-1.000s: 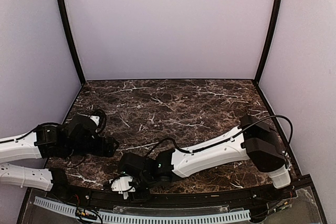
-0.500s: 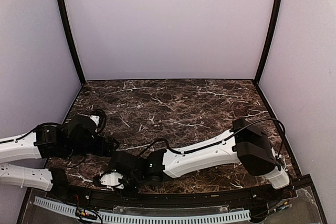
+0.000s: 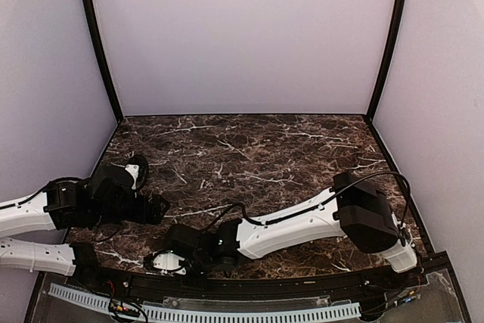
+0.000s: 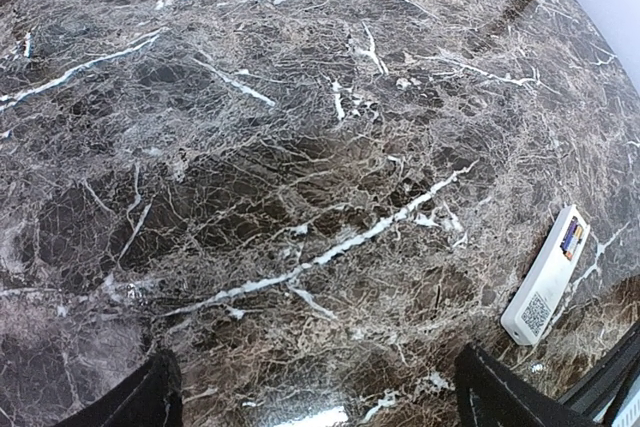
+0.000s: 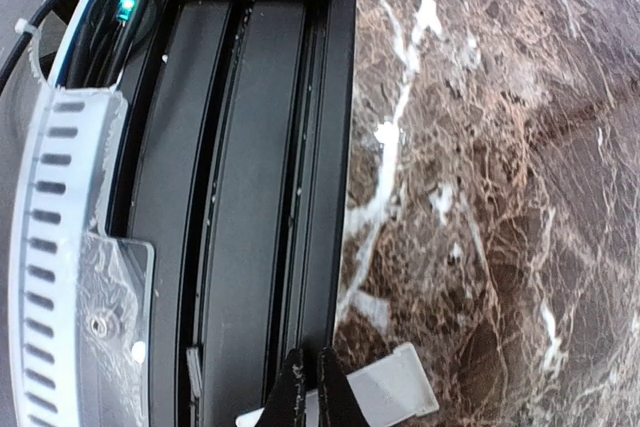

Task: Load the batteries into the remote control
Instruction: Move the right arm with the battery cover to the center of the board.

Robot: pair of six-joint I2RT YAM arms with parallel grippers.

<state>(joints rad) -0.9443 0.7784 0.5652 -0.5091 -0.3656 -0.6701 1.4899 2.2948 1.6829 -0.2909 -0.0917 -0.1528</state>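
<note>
R claw (image 5: 309, 367) was shut at near worktop (image 5: 480, 147) edge, tips over flat white strip (image 5: 395, 387); couldn't tell if strip was pinched. Remote control (image 4: 548, 277) lay back-up on the marble, QR label (image 4: 535, 315) near one end, open bay (image 4: 572, 237) at the other. L claw (image 4: 325, 402) hung spread wide above marble, nothing held, remote off to its side. Black rail (image 5: 250, 147) ran beside strip.

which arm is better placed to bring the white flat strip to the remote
Right arm: its jaws are shut on the white flat strip at the table's near edge. Jaws of the left arm stand open, holding nothing.
</note>
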